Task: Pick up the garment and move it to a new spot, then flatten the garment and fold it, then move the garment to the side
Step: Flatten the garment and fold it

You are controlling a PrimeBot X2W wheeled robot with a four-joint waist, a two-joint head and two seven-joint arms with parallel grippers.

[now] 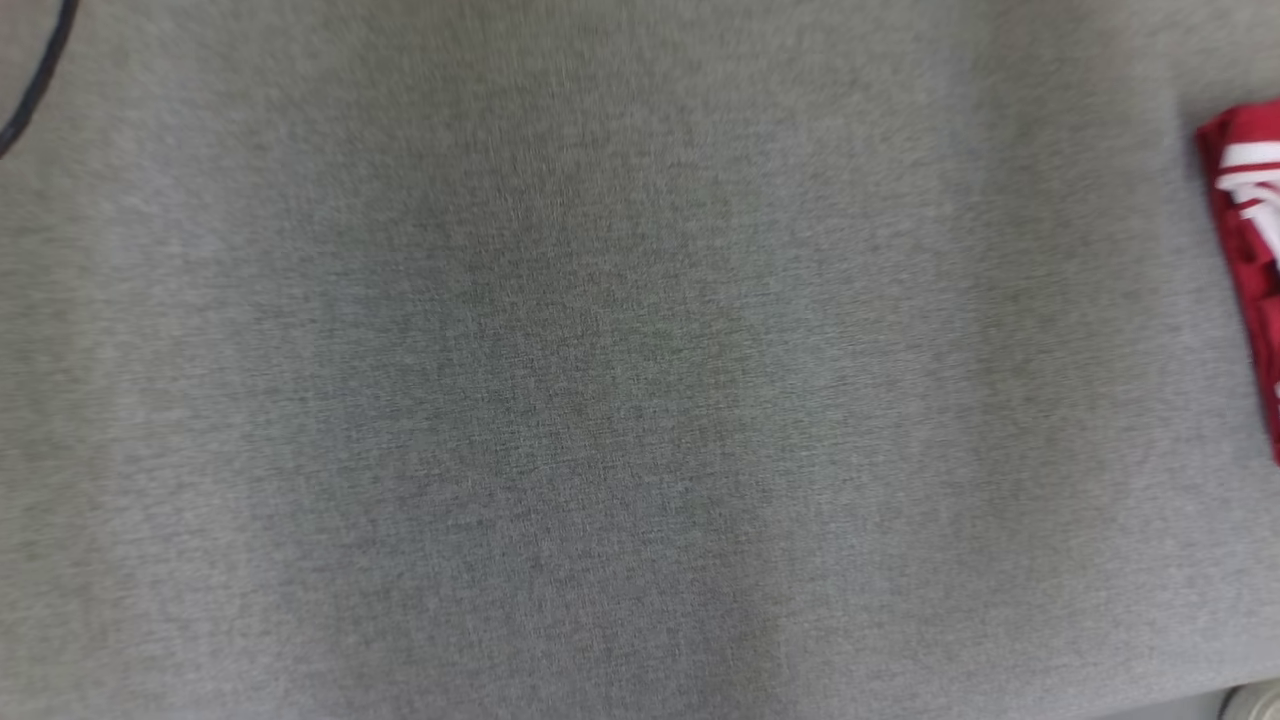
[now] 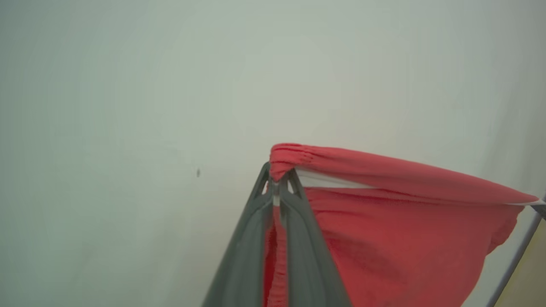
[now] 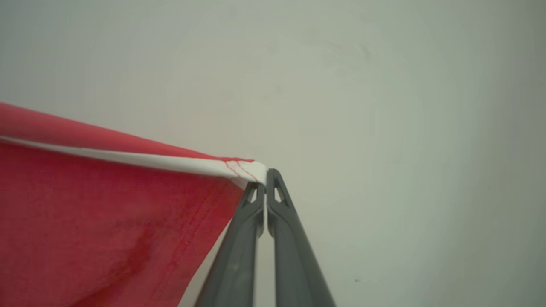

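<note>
Overhead, one red-and-white cloth bundle lies at the right edge of the grey fabric surface. Left wrist: left gripper pinches one red, white-trimmed garment, lower right. Right wrist: right gripper clamps its hem, lower left.

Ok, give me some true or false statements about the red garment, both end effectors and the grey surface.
1. The left end effector is shut on the red fabric garment with white trim. True.
2. The right end effector is open, holding nothing. False: it is shut on the garment's white-edged corner.
3. A thin dark cable crosses the grey woven surface's upper left, head view. True.
4. The held garment is plain blue. False: red, white-trimmed.
</note>
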